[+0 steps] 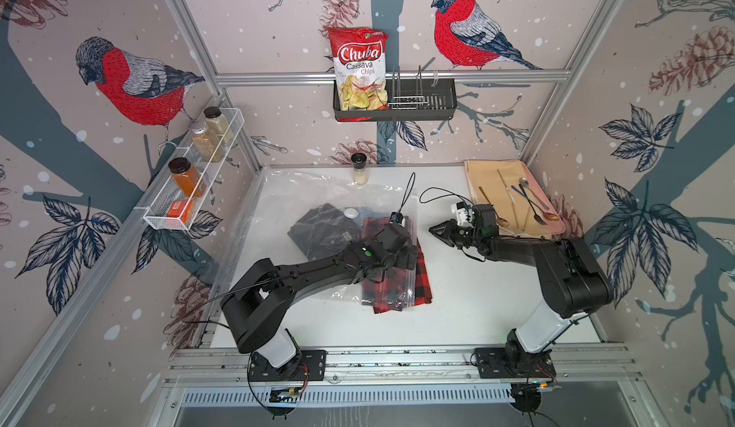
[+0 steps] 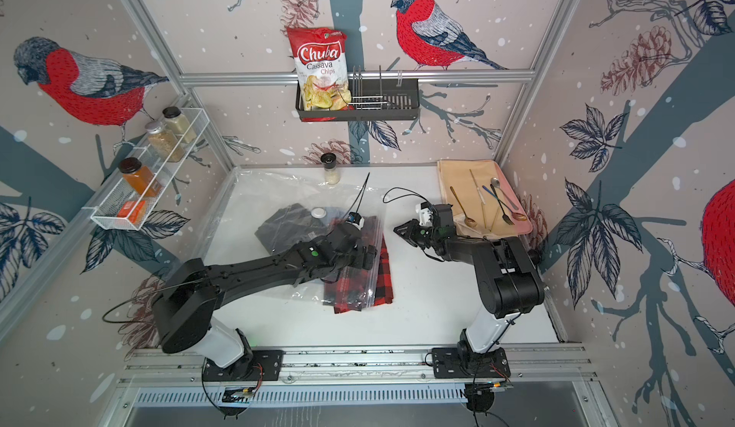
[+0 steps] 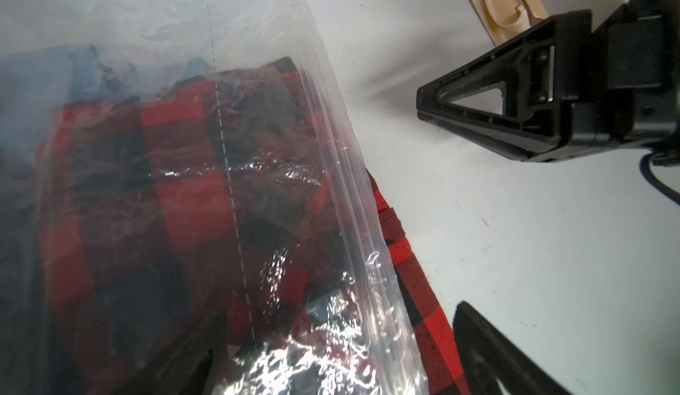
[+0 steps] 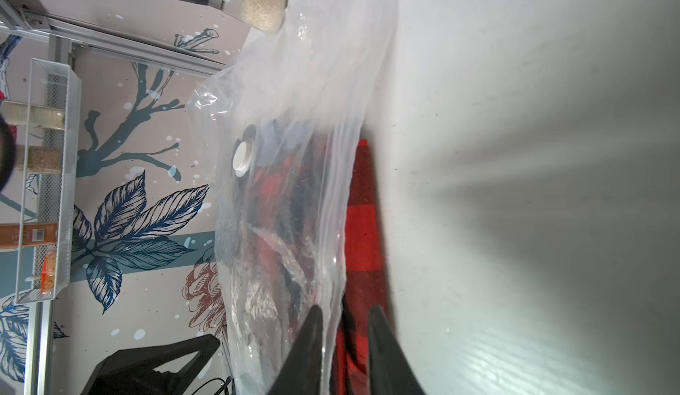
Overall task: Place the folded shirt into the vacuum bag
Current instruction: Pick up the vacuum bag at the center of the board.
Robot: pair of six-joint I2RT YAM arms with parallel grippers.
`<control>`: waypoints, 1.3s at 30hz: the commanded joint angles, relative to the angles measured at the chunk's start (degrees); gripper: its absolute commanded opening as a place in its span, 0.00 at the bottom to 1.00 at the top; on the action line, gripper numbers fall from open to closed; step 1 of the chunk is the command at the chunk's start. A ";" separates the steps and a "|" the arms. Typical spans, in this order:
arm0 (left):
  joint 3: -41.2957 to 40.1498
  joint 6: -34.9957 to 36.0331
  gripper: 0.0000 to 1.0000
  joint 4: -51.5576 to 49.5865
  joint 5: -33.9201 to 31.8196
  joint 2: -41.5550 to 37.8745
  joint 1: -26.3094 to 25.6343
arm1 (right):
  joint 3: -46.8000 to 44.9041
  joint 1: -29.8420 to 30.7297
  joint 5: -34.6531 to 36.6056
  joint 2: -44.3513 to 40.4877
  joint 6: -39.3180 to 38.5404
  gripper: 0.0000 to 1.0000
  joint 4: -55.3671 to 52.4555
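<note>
The vacuum bag (image 1: 302, 190) lies crinkled on the white table, its white valve cap (image 1: 351, 212) on top. A dark garment (image 1: 318, 230) is inside it. The folded shirt (image 1: 421, 281), red-and-black plaid, lies mostly under the clear film, with one edge (image 3: 423, 301) sticking out past the zip strip. My left gripper (image 1: 397, 260) is open wide over the bag mouth; one finger (image 3: 195, 356) is over the plastic, the other (image 3: 478, 338) is over bare table. My right gripper (image 1: 431, 230) hovers just right of the bag, its fingers (image 4: 316, 323) a narrow gap apart, holding nothing.
A spice jar (image 1: 360, 168) stands at the back edge behind the bag. A tan mat with cutlery (image 1: 489, 178) lies at the back right, close behind my right wrist. A wire spice rack (image 1: 191, 174) hangs on the left wall and a black rack (image 1: 437, 98) with a chips bag on the back wall.
</note>
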 commanded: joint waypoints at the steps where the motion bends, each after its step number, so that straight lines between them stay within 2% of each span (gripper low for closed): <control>1: 4.66 2.85 0.95 -6.39 -5.12 4.34 -1.31 | 0.65 -0.26 -1.11 2.36 -1.37 0.22 1.01; 9: 19.45 4.39 0.91 -16.85 -14.88 18.00 -4.34 | -0.71 -3.26 -1.92 3.87 -1.41 0.21 2.13; 13: 23.46 4.91 0.84 -18.33 -17.13 22.04 -4.29 | -1.61 -4.72 -2.75 3.36 -1.80 0.21 2.40; 17: 27.10 5.12 0.73 -19.67 -18.20 25.59 -4.30 | -1.99 -5.36 -3.70 3.34 -1.99 0.21 2.76; 28: 28.93 3.97 0.53 -19.93 -20.49 26.40 -4.29 | -2.05 -5.63 -5.50 3.82 -2.16 0.21 3.71; 39: 30.52 3.86 0.54 -21.05 -20.33 28.50 -4.29 | -2.24 -5.63 -6.17 3.61 -2.25 0.23 3.88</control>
